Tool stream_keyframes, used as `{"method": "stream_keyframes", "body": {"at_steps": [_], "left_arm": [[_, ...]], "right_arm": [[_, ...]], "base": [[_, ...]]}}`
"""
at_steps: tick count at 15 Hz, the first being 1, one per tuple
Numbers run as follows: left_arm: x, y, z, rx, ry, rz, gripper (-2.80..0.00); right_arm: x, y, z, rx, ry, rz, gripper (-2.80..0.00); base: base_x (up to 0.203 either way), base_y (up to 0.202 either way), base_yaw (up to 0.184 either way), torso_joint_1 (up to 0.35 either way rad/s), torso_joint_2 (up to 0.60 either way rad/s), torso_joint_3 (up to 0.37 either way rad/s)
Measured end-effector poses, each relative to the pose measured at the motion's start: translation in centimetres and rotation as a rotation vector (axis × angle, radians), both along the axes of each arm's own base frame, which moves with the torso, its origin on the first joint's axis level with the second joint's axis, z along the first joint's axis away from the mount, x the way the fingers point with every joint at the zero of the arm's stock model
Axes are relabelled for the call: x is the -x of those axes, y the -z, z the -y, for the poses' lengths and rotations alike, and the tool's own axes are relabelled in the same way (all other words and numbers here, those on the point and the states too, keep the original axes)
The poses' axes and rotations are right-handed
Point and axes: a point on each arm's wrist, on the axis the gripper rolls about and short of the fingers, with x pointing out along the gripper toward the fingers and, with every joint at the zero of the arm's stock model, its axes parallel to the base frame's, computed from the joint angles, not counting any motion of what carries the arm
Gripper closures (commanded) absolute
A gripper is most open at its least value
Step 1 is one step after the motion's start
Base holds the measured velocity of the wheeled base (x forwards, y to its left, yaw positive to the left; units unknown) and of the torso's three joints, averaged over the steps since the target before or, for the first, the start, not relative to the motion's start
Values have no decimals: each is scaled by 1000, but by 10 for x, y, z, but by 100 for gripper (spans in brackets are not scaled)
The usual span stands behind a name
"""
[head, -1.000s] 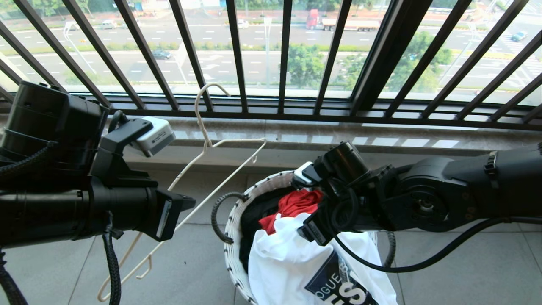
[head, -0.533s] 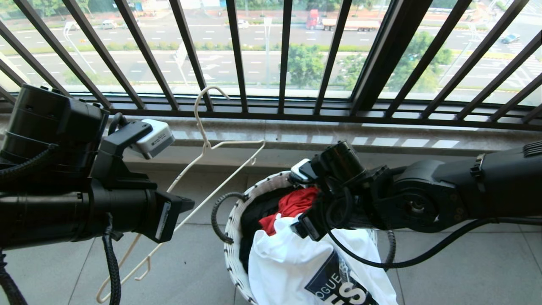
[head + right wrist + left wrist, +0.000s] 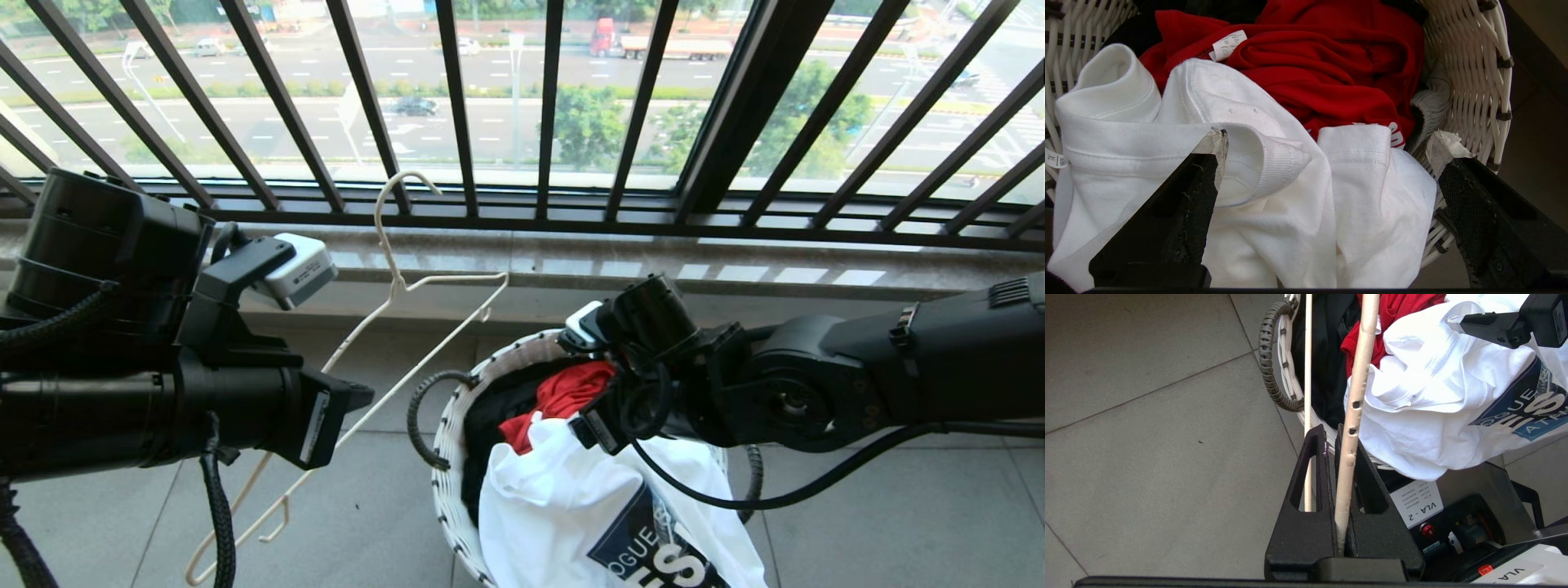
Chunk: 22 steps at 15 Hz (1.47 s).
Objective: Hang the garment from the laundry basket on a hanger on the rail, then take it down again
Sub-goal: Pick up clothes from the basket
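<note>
Down at the laundry basket [image 3: 445, 457], the right gripper [image 3: 1327, 151] hangs with its fingers [image 3: 1208, 163] spread wide, one tip touching the ribbed collar of the white T-shirt [image 3: 1274, 192], the other tip just inside the woven wall; nothing is gripped. The left gripper [image 3: 1345, 522] has its fingers pressed together on one thin rod of the cream hanger [image 3: 392, 286], which slants up from the floor [image 3: 898, 523] side toward the window bars [image 3: 457, 106], hook uppermost.

The basket stands on the tiled floor below the window sill [image 3: 735, 269]. It holds the T-shirt on top, spilling over the near rim with its dark blue logo [image 3: 661, 547] showing, a red garment [image 3: 1331, 69] behind it and a black garment [image 3: 490, 425] along the left side.

Only the right wrist view shows a grey garment [image 3: 1431, 106] tucked against the basket wall and a sewn label [image 3: 1227, 45] on the red one. Only the left wrist view shows small holes in the clamped hanger rod.
</note>
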Motion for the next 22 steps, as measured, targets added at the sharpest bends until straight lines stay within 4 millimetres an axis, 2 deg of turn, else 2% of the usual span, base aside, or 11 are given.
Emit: {"method": "stream_keyframes", "body": {"at_steps": [14,15,22], "left_arm": [[-1,1,1,-3,1,-3,0],[-1,1,1,-3,1,-4,0],[-2,0,1,-3,2,0,0]], "right_arm": [[-6,13,-4,45,14,20,-280],[-6,13,-4,50,11,20,0],[-4,16,-2,67,2,14,0]], "base": [[0,0,0,0,0,0],[0,0,0,0,0,0],[0,0,0,0,0,0]]}}
